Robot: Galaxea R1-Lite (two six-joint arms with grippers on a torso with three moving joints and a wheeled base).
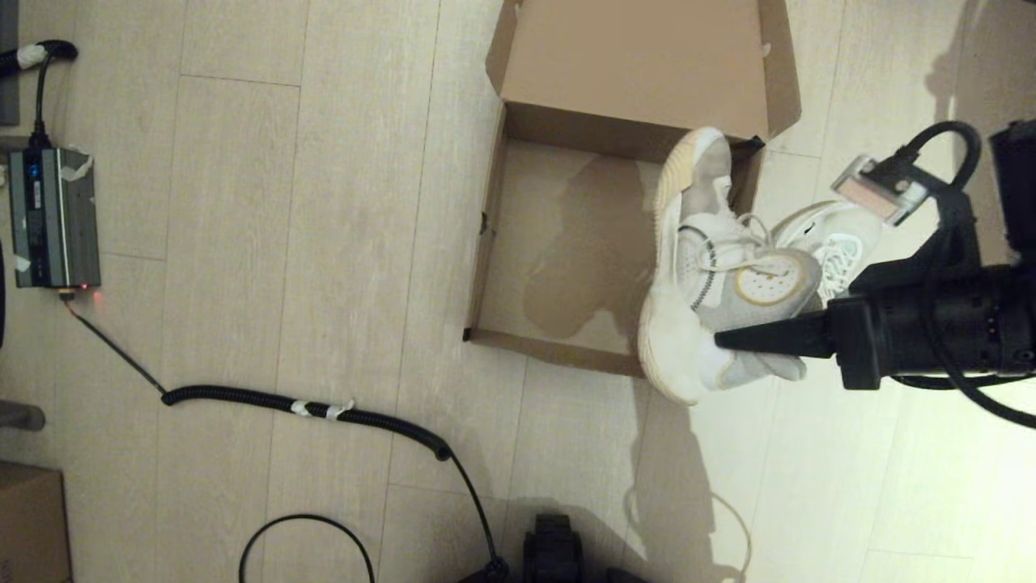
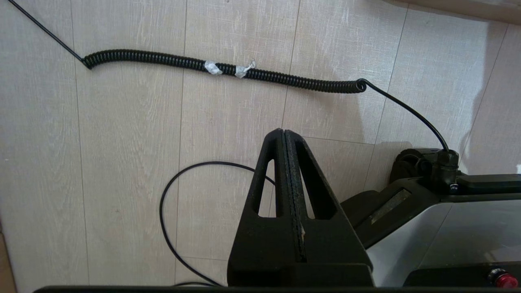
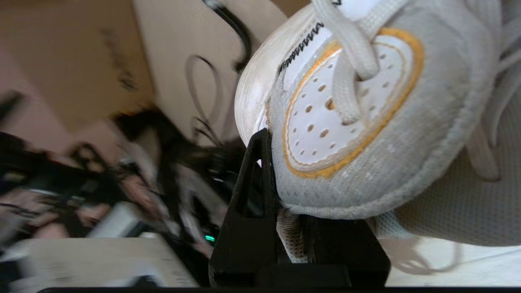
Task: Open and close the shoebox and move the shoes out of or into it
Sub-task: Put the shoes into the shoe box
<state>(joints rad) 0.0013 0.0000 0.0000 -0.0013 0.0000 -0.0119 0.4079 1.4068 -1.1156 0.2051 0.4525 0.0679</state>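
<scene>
Your right end effector (image 1: 728,340) pinches one shoe (image 1: 696,267) by its collar, hanging it over the open shoebox (image 1: 494,243) rim. The other shoe (image 1: 834,243) lies on the floor beside the box. Your left end effector (image 2: 290,195), fingers pressed together, is parked high over the floor.

The shoebox (image 1: 518,235) is plain brown card with a shadow cast on its bottom. The held shoe (image 1: 696,267) is white and grey mesh, with a white perforated tongue patch ringed in gold and black zigzag stitching. The floor (image 1: 283,243) is pale wood-grain planks. Both tools (image 1: 728,340) (image 2: 283,134) are black.
</scene>
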